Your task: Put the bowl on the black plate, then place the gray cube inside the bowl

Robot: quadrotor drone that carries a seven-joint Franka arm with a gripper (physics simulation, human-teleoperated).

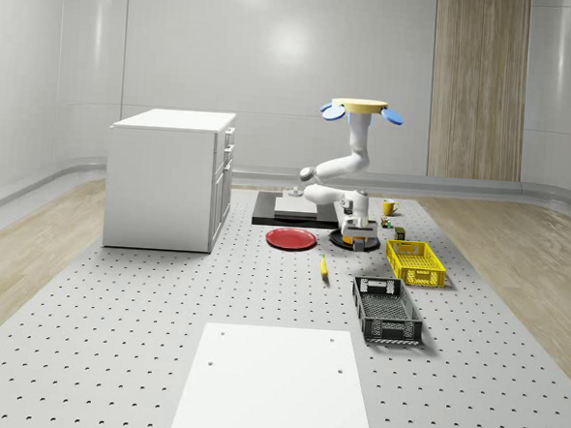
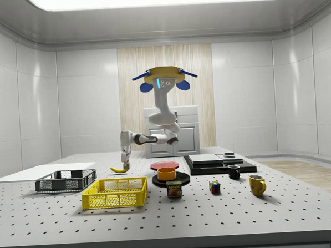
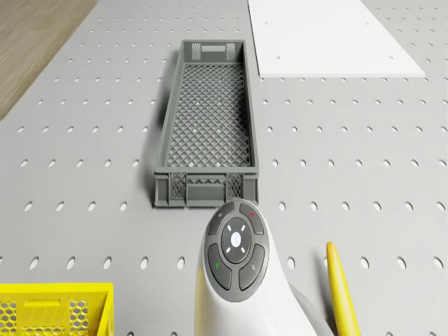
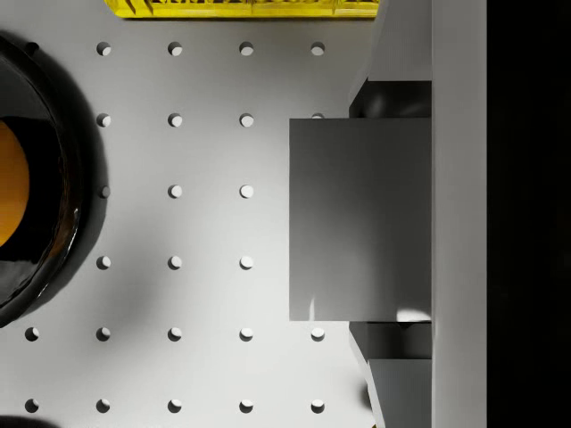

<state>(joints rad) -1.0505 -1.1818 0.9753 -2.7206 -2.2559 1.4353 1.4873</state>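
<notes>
With the drone hovering over the counter, our tool (image 4: 361,218) clamps the rigid, light gray cube (image 4: 357,218) by flat opposite faces.

— What colours did you see down there?

— My arm (image 1: 339,165) was white, my rotors (image 2: 147,86) blue under a yellow disc (image 1: 361,106). The bowl (image 2: 167,173) was orange on a black plate (image 4: 61,205); the cube (image 4: 359,219) was plain gray.

— And around them?

— A red plate (image 1: 291,239), a yellow crate (image 1: 415,262), a dark gray mesh crate (image 3: 205,126), a yellow banana (image 3: 341,287), a gray tabletop (image 1: 114,320) dotted with holes.
</notes>
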